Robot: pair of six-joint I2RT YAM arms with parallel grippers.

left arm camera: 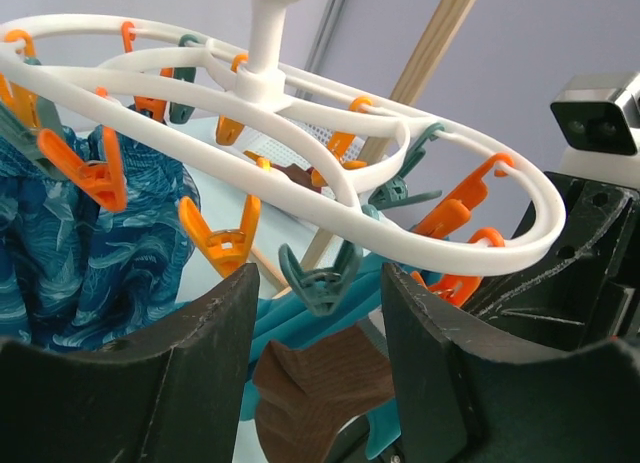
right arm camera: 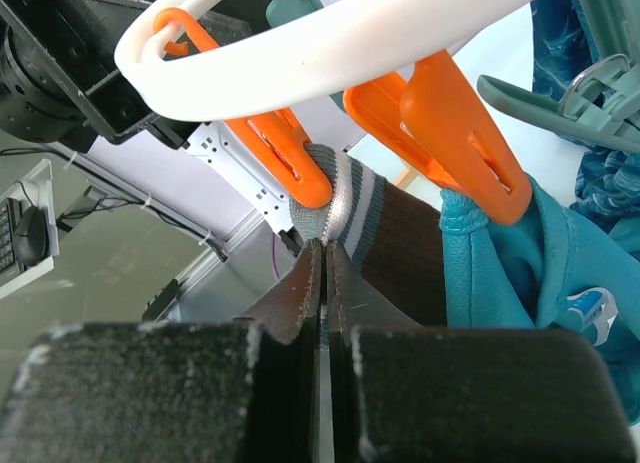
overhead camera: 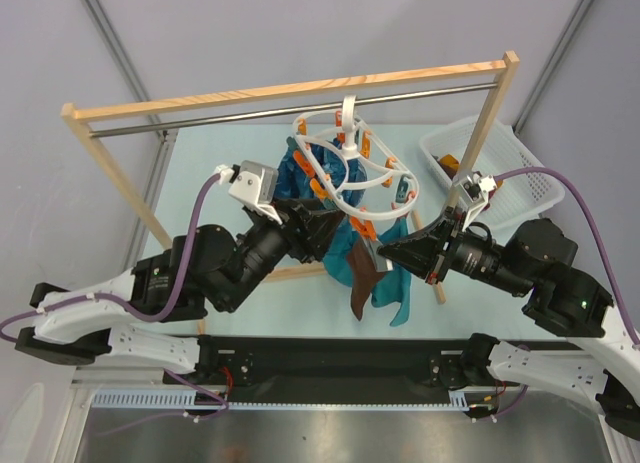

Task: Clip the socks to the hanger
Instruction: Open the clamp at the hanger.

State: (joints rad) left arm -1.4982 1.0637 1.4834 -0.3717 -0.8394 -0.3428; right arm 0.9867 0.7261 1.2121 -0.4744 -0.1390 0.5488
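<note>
The white hanger (overhead camera: 345, 168) hangs by its hook from the metal bar, with orange and grey-teal clips dangling. A dark brown sock (overhead camera: 360, 278) with a grey striped cuff (right arm camera: 350, 208) hangs below its near side. My right gripper (right arm camera: 325, 248) is shut on the cuff's edge, just under an orange clip (right arm camera: 290, 153) whose tip sits on the cuff. My left gripper (left arm camera: 320, 283) is open and empty, just below the hanger ring (left arm camera: 300, 133), with a grey-teal clip (left arm camera: 320, 278) and the brown sock (left arm camera: 320, 393) showing between its fingers. No magenta socks are in view.
Teal socks (overhead camera: 400, 273) and blue patterned ones (overhead camera: 295, 173) hang clipped on the hanger. The wooden-framed rack (overhead camera: 290, 91) spans the table. A white basket (overhead camera: 500, 173) stands at the right behind the rack's post.
</note>
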